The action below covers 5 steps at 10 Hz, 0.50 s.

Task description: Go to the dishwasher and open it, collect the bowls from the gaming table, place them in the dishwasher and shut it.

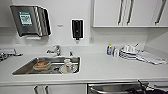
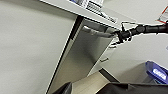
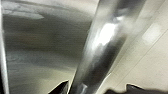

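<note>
Head view: white counter [image 1: 105,67] straight ahead, steel sink [image 1: 47,65] set into it. Inside the sink, a stack of dishes with something orange [image 1: 41,64] on top, and a white cup [image 1: 68,65] just beside it on the faucet-right side. Faucet [image 1: 55,49] stands at the back rim of the sink. On the wall above the sink, a paper towel dispenser [image 1: 30,21] and a dark soap dispenser [image 1: 77,28]. Well to the right of the sink, a small bottle [image 1: 109,49] and a pile of papers and packets [image 1: 140,55] lie on the counter. White upper cabinets [image 1: 125,12] hang above that pile

Dishwasher [image 1: 115,88] sits under the counter, below and to the right of the sink; its steel front and bar handle [image 1: 112,86] show at the lower edge. The right tool [image 1: 142,86] reaches the handle's right end, dark against the steel

Left wrist view: dishwasher door [image 2: 85,55] seen from the side, tilted out a little from the counter edge at its top. A dark arm [image 2: 147,28] comes in with its tool [image 2: 120,35] at the handle bar [image 2: 96,32]

Right wrist view: the handle bar [image 3: 105,47] runs close across the steel door face, dark tool tips on either side of it; seemingly closed round the bar, contact cannot be told for sure. Left tool: state cannot be told
</note>
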### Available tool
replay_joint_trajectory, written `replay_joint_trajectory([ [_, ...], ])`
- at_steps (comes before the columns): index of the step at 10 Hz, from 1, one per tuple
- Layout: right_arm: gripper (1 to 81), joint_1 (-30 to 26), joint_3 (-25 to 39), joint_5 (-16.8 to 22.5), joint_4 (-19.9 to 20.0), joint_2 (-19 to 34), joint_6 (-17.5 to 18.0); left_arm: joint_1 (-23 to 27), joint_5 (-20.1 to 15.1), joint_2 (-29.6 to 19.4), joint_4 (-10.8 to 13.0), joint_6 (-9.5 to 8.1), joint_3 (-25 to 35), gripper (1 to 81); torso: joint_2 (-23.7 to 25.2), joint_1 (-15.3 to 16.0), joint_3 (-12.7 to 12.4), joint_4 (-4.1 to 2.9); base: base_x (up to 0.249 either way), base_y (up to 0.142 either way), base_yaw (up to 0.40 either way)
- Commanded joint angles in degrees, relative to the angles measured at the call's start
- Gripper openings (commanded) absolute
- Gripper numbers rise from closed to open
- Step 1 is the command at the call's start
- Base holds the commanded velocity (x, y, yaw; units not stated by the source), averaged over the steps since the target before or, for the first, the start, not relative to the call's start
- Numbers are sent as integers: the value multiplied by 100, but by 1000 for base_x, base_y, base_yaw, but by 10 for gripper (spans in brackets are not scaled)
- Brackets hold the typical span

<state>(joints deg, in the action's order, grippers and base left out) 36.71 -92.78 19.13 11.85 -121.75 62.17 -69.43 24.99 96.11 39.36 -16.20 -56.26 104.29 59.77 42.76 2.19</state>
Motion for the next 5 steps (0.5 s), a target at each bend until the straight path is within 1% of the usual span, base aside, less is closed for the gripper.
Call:
replay_joint_trajectory([
  [1,811,-290,121,1172,-104,95,-100,425,32,-302,89,29,141,811,0,0,0,0,0,0,0],
  [3,811,-238,51,1172,-104,-115,-100,425,32,-311,89,29,141,811,2,-2,-2,0,0,0,0],
  [5,811,-158,-37,1172,-104,-178,-109,425,32,-302,89,29,141,811,2,0,0,0,0,0,0],
])
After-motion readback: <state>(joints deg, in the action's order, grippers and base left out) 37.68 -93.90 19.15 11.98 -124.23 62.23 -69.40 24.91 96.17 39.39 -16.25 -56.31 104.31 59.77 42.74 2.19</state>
